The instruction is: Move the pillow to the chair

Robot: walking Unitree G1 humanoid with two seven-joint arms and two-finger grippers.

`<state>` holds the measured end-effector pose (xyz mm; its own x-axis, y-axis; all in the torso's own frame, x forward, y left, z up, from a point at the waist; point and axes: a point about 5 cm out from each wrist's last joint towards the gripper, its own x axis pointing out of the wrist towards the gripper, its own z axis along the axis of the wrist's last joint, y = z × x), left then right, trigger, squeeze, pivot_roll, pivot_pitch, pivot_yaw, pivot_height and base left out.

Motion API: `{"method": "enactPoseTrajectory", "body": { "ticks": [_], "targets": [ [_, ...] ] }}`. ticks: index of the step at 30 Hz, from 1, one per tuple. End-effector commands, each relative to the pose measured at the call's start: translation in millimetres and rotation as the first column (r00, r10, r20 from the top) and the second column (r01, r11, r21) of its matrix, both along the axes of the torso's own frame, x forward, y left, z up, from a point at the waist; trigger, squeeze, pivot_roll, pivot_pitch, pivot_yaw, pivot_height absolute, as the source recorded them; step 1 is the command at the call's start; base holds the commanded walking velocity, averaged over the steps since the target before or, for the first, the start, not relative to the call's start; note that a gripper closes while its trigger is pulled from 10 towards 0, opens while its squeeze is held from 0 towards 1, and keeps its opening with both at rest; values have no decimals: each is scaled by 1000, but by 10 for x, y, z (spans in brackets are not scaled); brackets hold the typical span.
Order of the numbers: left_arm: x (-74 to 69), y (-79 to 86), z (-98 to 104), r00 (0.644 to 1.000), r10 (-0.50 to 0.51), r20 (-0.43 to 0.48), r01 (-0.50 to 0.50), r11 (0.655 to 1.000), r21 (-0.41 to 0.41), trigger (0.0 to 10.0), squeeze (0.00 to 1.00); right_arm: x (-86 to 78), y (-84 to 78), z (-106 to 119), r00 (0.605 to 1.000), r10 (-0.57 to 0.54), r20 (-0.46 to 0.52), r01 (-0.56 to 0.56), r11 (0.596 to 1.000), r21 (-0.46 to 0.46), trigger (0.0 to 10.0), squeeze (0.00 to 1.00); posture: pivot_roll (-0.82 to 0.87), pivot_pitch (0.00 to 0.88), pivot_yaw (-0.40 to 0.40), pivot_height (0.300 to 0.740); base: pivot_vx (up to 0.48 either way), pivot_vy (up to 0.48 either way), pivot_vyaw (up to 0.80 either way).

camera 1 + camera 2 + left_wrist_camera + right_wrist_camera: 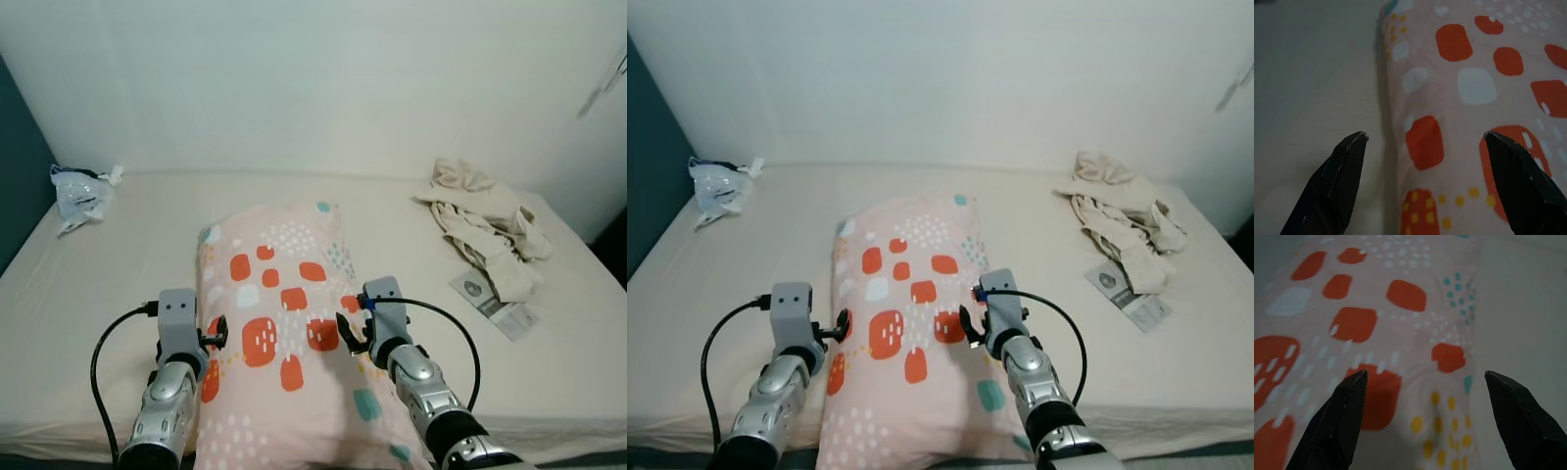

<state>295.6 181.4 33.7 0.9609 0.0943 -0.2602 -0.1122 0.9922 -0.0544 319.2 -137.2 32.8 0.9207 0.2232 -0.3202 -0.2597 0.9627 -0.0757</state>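
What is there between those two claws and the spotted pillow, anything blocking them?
Nothing visible. The left gripper and right gripper sit open at either side of the pillow on the bed. The clothes and plastic bag lie well away.

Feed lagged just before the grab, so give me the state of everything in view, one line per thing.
pillow: lying flat on the bed, not lifted
left pincer: open, at the pillow's left edge
right pincer: open, at the pillow's right edge
beige clothes: crumpled heap on the bed
plastic bag: crumpled, on the bed
booklet: lying flat
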Motion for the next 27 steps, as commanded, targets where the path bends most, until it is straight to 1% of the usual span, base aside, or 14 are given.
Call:
{"method": "enactPoseTrajectory", "body": {
  "ticks": [1,5,6,9,10,14,19,27],
  "targets": [
    [-19,9,-46,1000,-14,-28,14,1000,8,10000,0,-68,-18,-84,1000,-6,-29,6,1000,1,10000,0,-32,49,-38,705,0,0,0],
    [-17,7,-49,999,-18,-31,19,1000,11,10000,0,-85,-30,-100,999,-19,-34,20,1000,14,10000,0,-34,51,-29,705,0,0,0],
    [-14,2,-49,999,-24,-32,24,1000,12,10000,0,-100,-53,-115,998,-46,-43,47,998,37,10000,0,-35,50,-25,705,0,0,-569],
    [-12,0,-49,999,-26,-33,27,1000,13,10000,0,-105,-63,-119,998,-54,-45,56,998,41,10000,0,-35,50,-25,705,0,0,-569],
    [-5,-6,-46,999,-29,-34,30,999,13,10000,0,-111,-75,-127,997,-64,-50,67,997,50,10000,0,-39,48,-14,705,0,0,-800],
    [7,-15,-43,999,-38,-36,39,999,12,10000,0,-118,-100,-145,995,-79,-63,81,996,37,10000,0,-38,49,-8,705,0,0,-800],
    [23,-23,-36,998,-51,-40,52,999,14,10000,0,-128,-89,-159,995,-68,-69,70,997,23,10000,0,-37,55,-4,705,0,0,0],
    [15,-15,-48,997,-48,-55,50,998,27,10000,0,-147,-72,-182,995,-60,-86,63,998,31,10000,0,-34,58,-4,705,0,0,0]
  ]
}}
